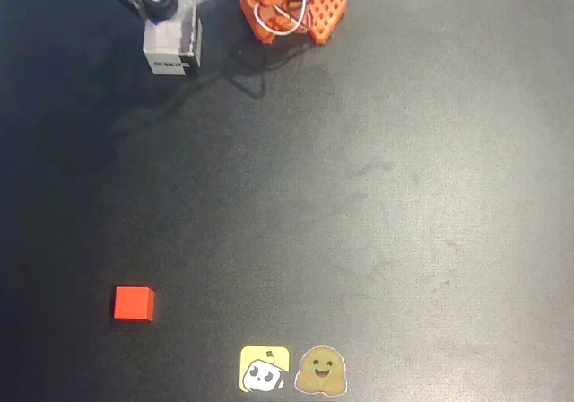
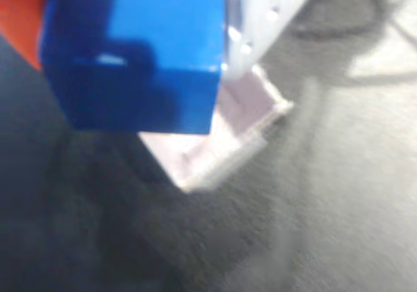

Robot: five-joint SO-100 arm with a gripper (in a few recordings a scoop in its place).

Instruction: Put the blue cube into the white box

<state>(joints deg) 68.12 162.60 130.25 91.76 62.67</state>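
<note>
- Black matte worktop point(image 1: 377, 196), faintly scuffed and smudged, spanning the whole overhead view; no room beyond it in sight.
- At the top edge of the overhead view, an orange arm base point(image 1: 291, 7) with white and dark wires looping over it.
- Just left of the base, dark arm parts ending above the white box point(image 1: 172, 48), which sits near the top-left of the worktop with a dark printed label on its near wall.
- Far from the box, toward the lower left, a red cube point(image 1: 134, 303) standing alone on the worktop.
- At the bottom edge, two stickers side by side: a yellow square sticker point(image 1: 265, 369) with a white cartoon figure, and a brown smiling blob sticker point(image 1: 321, 371).
- From the wrist view, much closer and blurred: the blue cube point(image 2: 140, 57) large in the upper left, clamped in the jaws point(image 2: 133, 44), with an orange finger point(image 2: 19, 18) against its left side and a pale finger point(image 2: 260, 18) against its right.
- Directly under the cube in that view, a corner of the white box point(image 2: 221, 142) with its open top and thin walls; cube held above the box, not yet inside.
- Grey, shadow-streaked worktop point(image 2: 339, 194) around the box in the wrist view.
- Labelled wall of the box, red cube and stickers clear from above; cube between the fingers clear from the wrist camera.
</note>
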